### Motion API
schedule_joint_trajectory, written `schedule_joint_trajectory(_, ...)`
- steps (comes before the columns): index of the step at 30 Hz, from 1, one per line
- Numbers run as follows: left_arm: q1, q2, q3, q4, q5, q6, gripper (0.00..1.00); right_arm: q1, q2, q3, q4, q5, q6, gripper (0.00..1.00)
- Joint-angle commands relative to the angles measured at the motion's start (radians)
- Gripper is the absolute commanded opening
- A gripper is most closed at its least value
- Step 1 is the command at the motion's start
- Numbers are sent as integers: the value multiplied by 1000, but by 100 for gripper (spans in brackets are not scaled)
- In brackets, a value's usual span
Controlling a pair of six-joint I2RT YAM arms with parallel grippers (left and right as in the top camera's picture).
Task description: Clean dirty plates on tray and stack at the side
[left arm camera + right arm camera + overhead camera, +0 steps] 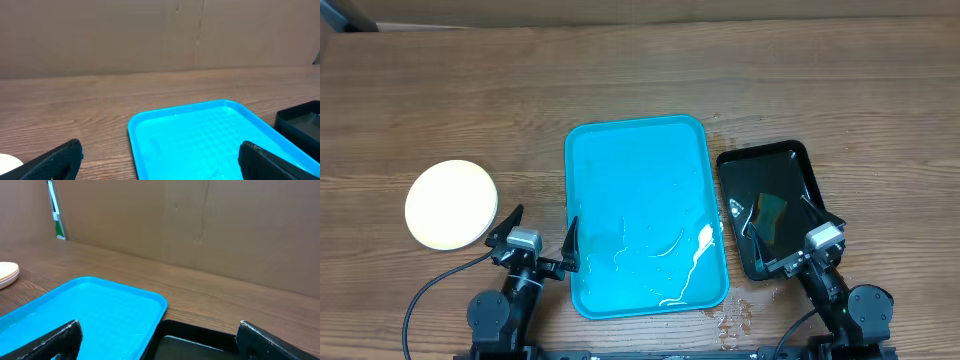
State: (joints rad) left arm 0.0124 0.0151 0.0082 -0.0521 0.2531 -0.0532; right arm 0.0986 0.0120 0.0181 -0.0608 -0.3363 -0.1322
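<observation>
The left gripper and right gripper stand wide apart, empty. The plates sit stacked left of the wet, streaked tray.

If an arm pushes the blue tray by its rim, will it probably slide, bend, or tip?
The blue tray looks like rigid moulded plastic with a raised rim, so it would probably slide whole, not bend. It lies flat and wide on the table, so tipping seems unlikely. Water streaks on it suggest a slippery grip.

Plates, perhaps stacked, left of tray, smaller tray right
</observation>
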Motion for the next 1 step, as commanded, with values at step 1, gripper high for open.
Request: schedule_joint_trajectory(1, -7, -11, -3, 0, 2, 1, 99, -3, -7, -10, 6, 6, -3, 100)
